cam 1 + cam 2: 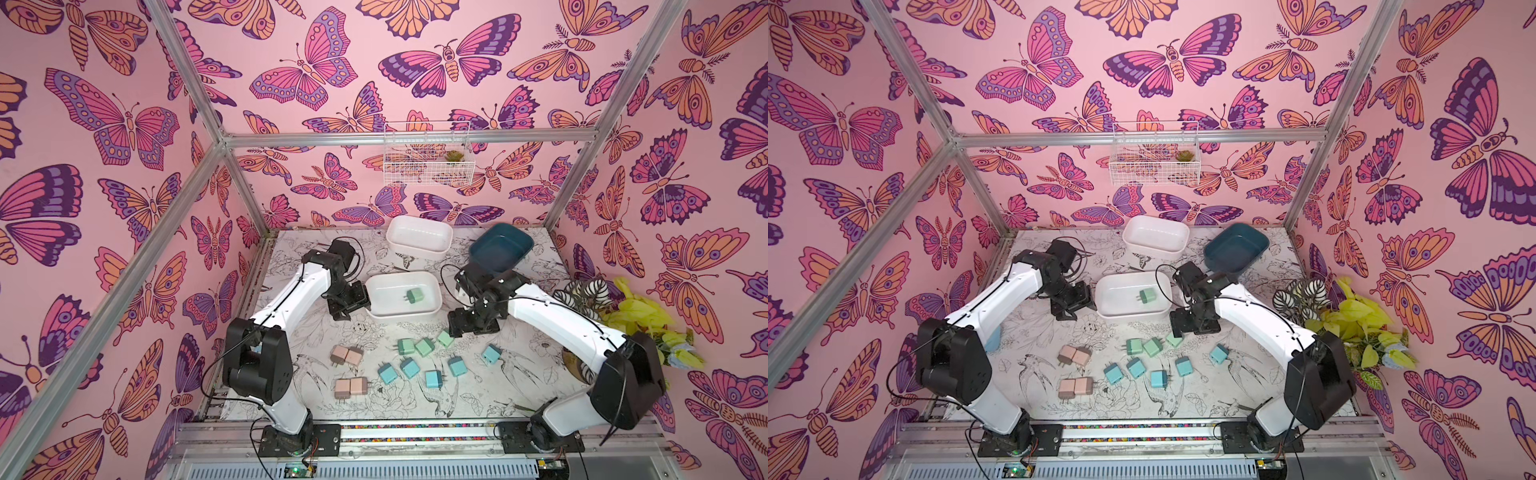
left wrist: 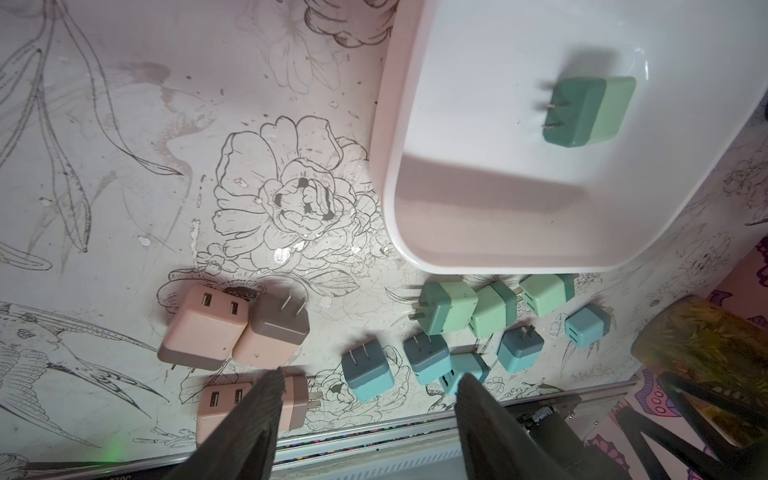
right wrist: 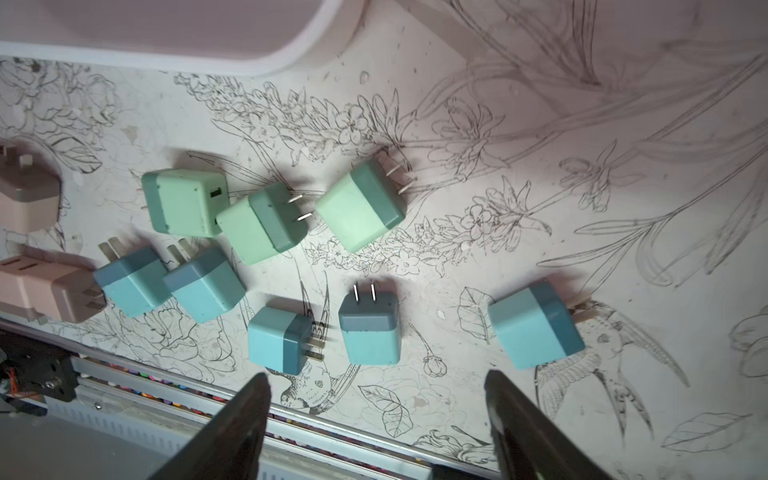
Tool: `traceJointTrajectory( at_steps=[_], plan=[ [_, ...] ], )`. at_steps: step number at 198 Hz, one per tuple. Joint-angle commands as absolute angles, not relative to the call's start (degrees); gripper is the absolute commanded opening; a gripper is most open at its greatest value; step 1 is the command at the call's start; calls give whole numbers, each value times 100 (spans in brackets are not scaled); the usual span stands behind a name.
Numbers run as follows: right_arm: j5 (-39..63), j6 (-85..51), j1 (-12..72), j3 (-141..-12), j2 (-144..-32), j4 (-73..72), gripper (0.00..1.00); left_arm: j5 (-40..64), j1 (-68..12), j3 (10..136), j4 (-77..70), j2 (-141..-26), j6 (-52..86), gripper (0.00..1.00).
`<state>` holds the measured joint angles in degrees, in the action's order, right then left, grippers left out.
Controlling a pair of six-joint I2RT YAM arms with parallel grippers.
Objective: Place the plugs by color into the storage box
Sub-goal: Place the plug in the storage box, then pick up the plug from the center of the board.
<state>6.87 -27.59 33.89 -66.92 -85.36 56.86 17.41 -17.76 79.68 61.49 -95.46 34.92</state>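
Note:
In both top views a white storage box (image 1: pixel 376 305) in mid-table holds one mint green plug (image 1: pixel 412 296), which also shows in the left wrist view (image 2: pixel 590 110). A second white box (image 1: pixel 419 237) and a dark blue box (image 1: pixel 500 248) stand behind it with nothing visible inside. Three green plugs (image 1: pixel 424 347), several teal-blue plugs (image 1: pixel 410 368) and several pink plugs (image 1: pixel 347 355) lie on the table in front. My left gripper (image 1: pixel 345 307) (image 2: pixel 368 386) hangs open beside the box's left end. My right gripper (image 1: pixel 469 324) (image 3: pixel 376 380) is open above the table, just behind the green plugs (image 3: pixel 266 224).
Potted plants (image 1: pixel 623 316) crowd the table's right edge, close to my right arm. A wire basket (image 1: pixel 428 153) hangs on the back wall. A metal rail (image 1: pixel 415 432) runs along the front edge. The table is printed with line drawings of flowers and birds.

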Motion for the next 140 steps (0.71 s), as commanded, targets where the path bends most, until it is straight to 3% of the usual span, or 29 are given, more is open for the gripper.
traceJointTrajectory(
  at_steps=[1, 69, 140],
  plan=[
    [907, -3551, 3426, -6462, -8432, 5116, 82, 1826, -1845, 8024, 6246, -9602, 3428, 68],
    [1581, -3885, 3458, -6165, -9478, 4117, 83, 1819, -1881, 7854, 6256, -9429, 3371, 68],
    [1009, -4088, 3472, -6485, -10102, 4179, 83, 1795, -1881, 7712, 6256, -9278, 3409, 69]
  ],
)
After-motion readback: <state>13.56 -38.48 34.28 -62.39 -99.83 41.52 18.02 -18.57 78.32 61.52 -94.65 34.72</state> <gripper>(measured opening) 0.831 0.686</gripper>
